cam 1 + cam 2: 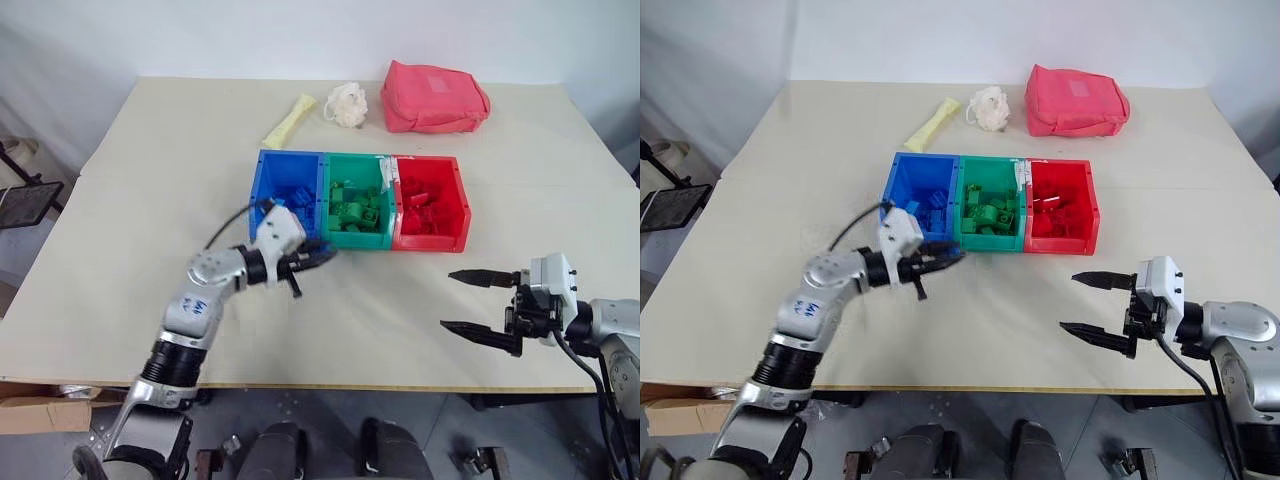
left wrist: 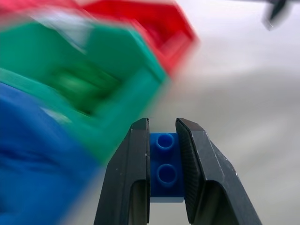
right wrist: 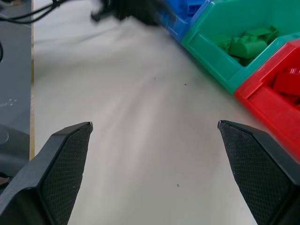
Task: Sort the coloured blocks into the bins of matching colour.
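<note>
Beige tabletop at mid-frame: left gripper clamps a small blue studded plastic brick beside the joined plastic bins; right gripper gapes, lower right.

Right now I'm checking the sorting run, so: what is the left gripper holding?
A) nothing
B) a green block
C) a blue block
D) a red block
C: the left wrist view shows the left gripper shut on a small blue block with two studs, clamped between its black fingers.
</note>
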You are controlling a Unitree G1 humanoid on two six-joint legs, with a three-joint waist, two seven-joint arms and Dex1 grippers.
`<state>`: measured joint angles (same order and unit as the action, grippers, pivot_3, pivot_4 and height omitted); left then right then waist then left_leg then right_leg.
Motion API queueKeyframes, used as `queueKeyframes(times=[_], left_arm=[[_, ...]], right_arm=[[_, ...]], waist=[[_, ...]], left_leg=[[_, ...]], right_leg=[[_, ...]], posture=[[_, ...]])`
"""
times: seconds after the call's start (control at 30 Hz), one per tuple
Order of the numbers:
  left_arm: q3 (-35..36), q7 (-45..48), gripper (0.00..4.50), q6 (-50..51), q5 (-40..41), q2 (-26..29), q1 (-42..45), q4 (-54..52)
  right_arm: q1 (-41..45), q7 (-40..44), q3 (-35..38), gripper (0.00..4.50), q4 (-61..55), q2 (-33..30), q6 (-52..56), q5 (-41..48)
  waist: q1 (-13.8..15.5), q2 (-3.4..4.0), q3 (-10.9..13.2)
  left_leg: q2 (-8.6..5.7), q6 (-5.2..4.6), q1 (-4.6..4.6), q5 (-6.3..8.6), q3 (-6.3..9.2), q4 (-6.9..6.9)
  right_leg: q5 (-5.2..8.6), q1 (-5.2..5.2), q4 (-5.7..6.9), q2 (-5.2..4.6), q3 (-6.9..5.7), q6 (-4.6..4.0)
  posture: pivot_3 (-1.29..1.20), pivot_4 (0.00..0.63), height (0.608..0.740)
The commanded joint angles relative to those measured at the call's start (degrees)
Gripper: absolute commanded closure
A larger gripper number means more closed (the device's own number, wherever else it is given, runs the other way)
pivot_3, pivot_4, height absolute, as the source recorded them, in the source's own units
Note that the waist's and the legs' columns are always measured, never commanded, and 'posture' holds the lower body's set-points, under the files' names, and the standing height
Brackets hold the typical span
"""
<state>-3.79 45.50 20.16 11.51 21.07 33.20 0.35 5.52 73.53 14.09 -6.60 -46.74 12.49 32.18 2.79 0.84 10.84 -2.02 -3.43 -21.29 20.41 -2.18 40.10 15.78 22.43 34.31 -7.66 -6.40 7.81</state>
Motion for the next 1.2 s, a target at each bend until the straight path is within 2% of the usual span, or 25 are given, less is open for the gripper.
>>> queueKeyframes(times=[0.03, 0.17, 0.23, 0.27, 0.47, 0.6, 0.77, 0.83, 0.93, 1.07, 1.2], left_arm=[[4.35, -2.38, 4.01, -2.4, 0.8, 1.66, 4.05, 1.59], [5.52, -7.11, 4.01, -10.3, -3.24, 2.28, 10.36, 13.75], [5.32, -7.91, 3.27, -12.64, -4.36, 2.56, 12.03, 17.37], [5.25, -7.72, 3.04, -12.74, -4.31, 2.66, 12.42, 18.13], [5.16, -4.44, 1.09, -12.17, -1.89, 2.77, 11.02, 15.7], [6.3, -4.07, 0.02, -12.69, -0.97, 2.95, 10.89, 15.53], [7.9, -2.34, 0.02, -8.3, 2.52, 3.81, 9.42, 13.21], [8.6, 1.9, 0.02, -6.01, 6.2, 4.96, 7.5, 10.95], [9.92, 7.81, 0.02, -0.6, 11.91, 8.1, 3.91, 7.06], [10.75, 11.86, 0.02, 2.95, 12.12, 15.99, -2.16, 4.65], [13.27, 14.41, 0.02, -0.18, 11.94, 19.95, -6.07, 8.92]], right_arm=[[1.58, 0.08, 0.91, 0.0, -0.34, -0.66, -0.18, 0.86], [3.4, 0.38, -0.26, 0.0, 0.88, -0.29, -0.34, 0.25], [3.89, 0.32, -0.36, 0.0, 1.0, -0.22, -0.25, 0.25], [3.98, 0.3, -0.3, 0.0, 0.94, -0.22, -0.18, 0.34], [2.77, 0.23, 0.77, 0.0, 0.5, -0.73, -0.04, 0.59], [2.72, 0.21, 0.93, 0.0, 0.42, -0.9, 0.09, 0.73], [4.03, 0.43, 0.67, 0.0, 1.69, -1.18, 0.05, 0.4], [4.12, 0.89, 0.77, 0.0, 2.35, -1.5, -0.13, 0.22], [3.83, 1.8, 1.06, 0.0, 3.23, -2.3, -0.32, -0.06], [3.78, 3.08, 1.63, 0.0, 5.36, -4.05, -1.09, -0.69], [4.11, 3.37, 1.72, 0.0, 6.7, -4.53, -1.5, -0.87]], waist=[[0.05, 0.0, 0.0], [0.18, 0.0, 0.0], [0.2, 0.0, 0.0], [0.13, 0.0, 0.0], [0.15, -0.04, 0.02], [0.06, -0.04, 0.02], [-0.09, -0.04, 0.02], [-0.16, -0.04, 0.02], [-0.59, -0.03, 0.02], [-1.04, -0.04, 0.02], [-1.27, -0.03, 0.02]], left_leg=[[0.0, 0.0, 0.0, 0.0, 0.0, 0.0], [-0.03, 0.0, 0.0, 0.0, -0.01, 0.0], [-0.05, -0.01, 0.0, 0.0, 0.0, -0.01], [-0.05, -0.01, -0.01, 0.0, -0.01, -0.02], [-0.04, 0.0, -0.07, 0.0, 0.02, -0.05], [-0.04, -0.01, -0.06, -0.01, 0.0, -0.02], [-0.03, -0.01, -0.05, -0.01, 0.0, -0.02], [-0.02, -0.01, -0.05, -0.01, 0.01, -0.03], [0.01, 0.0, -0.04, 0.0, 0.01, -0.04], [0.02, 0.0, -0.03, 0.0, 0.03, -0.04], [0.06, 0.01, 0.0, 0.0, 0.04, -0.07]], right_leg=[[0.0, -0.01, -0.02, 0.01, -0.03, 0.0], [0.0, -0.02, -0.01, 0.02, -0.1, 0.0], [0.0, -0.03, -0.02, 0.01, -0.13, 0.01], [-0.01, -0.02, -0.03, 0.01, -0.14, 0.01], [-0.01, 0.02, -0.03, 0.01, -0.22, 0.02], [-0.01, 0.01, -0.03, 0.01, -0.21, 0.02], [-0.01, 0.01, -0.02, 0.02, -0.19, 0.02], [-0.01, 0.02, -0.01, 0.02, -0.2, 0.02], [-0.01, 0.03, 0.0, 0.03, -0.19, 0.02], [-0.01, 0.01, -0.01, 0.03, -0.18, 0.01], [0.0, 0.0, -0.01, 0.05, -0.18, 0.0]], posture=[[0.0, 0.15, 0.74], [0.0, 0.15, 0.74], [0.0, 0.15, 0.74], [0.0, 0.15, 0.74], [0.0, 0.15, 0.74], [0.0, 0.15, 0.74], [0.0, 0.15, 0.74], [0.0, 0.15, 0.74], [0.0, 0.15, 0.74], [0.0, 0.15, 0.74], [0.0, 0.15, 0.74]])
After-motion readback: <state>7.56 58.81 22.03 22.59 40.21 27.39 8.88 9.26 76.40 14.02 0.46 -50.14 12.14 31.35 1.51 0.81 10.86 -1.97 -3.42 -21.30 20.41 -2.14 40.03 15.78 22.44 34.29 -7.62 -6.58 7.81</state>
